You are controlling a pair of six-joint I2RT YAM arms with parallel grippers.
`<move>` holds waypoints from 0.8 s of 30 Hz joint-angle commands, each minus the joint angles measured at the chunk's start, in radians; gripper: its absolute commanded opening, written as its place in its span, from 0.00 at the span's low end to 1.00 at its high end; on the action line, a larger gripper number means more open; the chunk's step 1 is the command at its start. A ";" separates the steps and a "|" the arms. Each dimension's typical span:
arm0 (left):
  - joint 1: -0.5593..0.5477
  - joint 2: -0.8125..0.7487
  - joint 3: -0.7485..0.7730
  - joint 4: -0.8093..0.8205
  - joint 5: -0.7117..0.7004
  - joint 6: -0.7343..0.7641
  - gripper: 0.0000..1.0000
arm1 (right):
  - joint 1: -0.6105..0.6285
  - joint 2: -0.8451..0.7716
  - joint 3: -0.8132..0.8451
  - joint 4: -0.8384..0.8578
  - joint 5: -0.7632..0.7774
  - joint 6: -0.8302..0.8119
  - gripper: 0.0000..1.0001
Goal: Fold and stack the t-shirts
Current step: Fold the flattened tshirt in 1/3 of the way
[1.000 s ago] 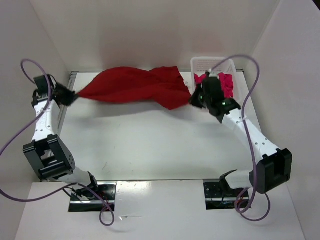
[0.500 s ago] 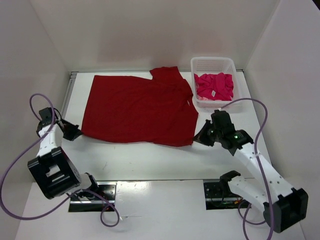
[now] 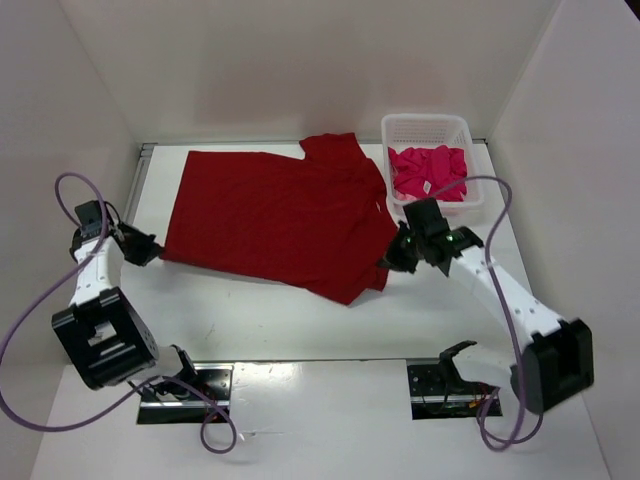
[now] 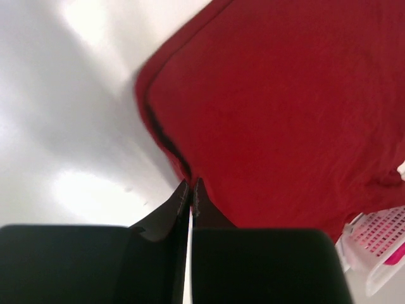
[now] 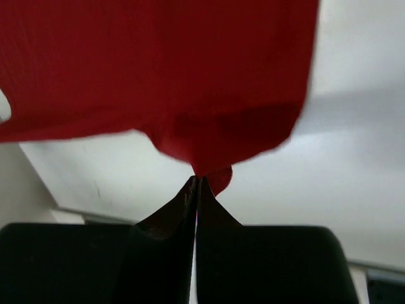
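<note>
Near right corner of the dark red t-shirt (image 3: 280,215), with the right gripper (image 3: 386,261), now farther back.

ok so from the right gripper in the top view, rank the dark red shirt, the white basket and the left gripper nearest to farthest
1. dark red shirt: its near right corner is pinched in the right gripper.
2. white basket: just behind it, at the far right.
3. left gripper: far across, on the left side.

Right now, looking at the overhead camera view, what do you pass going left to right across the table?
In order: left tool → dark red cloth t-shirt → right tool, pinching that shirt's right edge → white plastic lattice basket.
</note>
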 commanded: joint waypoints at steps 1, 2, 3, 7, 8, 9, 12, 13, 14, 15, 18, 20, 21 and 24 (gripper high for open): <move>-0.053 0.089 0.093 0.087 -0.016 -0.068 0.00 | -0.023 0.149 0.193 0.176 0.124 -0.092 0.00; -0.066 0.109 0.110 0.098 -0.026 -0.069 0.00 | -0.023 0.188 0.224 0.190 0.146 -0.105 0.00; -0.078 0.128 0.125 0.098 -0.040 -0.079 0.00 | -0.035 0.270 0.253 0.200 0.166 -0.118 0.00; -0.139 0.265 0.231 0.124 -0.072 -0.099 0.00 | -0.066 0.430 0.414 0.226 0.198 -0.158 0.00; -0.140 0.286 0.245 0.124 -0.082 -0.099 0.00 | -0.078 0.447 0.434 0.255 0.207 -0.168 0.00; -0.150 0.324 0.257 0.135 -0.082 -0.110 0.00 | -0.078 0.485 0.454 0.264 0.219 -0.179 0.00; -0.150 0.390 0.308 0.146 -0.094 -0.119 0.00 | -0.099 0.595 0.568 0.255 0.246 -0.204 0.00; -0.150 0.407 0.321 0.146 -0.094 -0.119 0.00 | -0.110 0.626 0.626 0.255 0.246 -0.216 0.00; -0.150 0.446 0.337 0.146 -0.105 -0.119 0.00 | -0.110 0.654 0.652 0.243 0.258 -0.228 0.00; -0.150 0.468 0.366 0.146 -0.105 -0.119 0.00 | -0.122 0.680 0.673 0.243 0.258 -0.228 0.00; -0.160 0.531 0.387 0.146 -0.105 -0.128 0.00 | -0.132 0.763 0.756 0.243 0.267 -0.247 0.00; -0.160 0.557 0.418 0.146 -0.114 -0.137 0.00 | -0.132 0.812 0.786 0.243 0.267 -0.256 0.00; -0.160 0.557 0.430 0.155 -0.123 -0.138 0.00 | -0.132 0.844 0.816 0.243 0.267 -0.265 0.00; -0.160 0.576 0.440 0.167 -0.123 -0.147 0.00 | -0.132 0.909 0.881 0.220 0.287 -0.274 0.00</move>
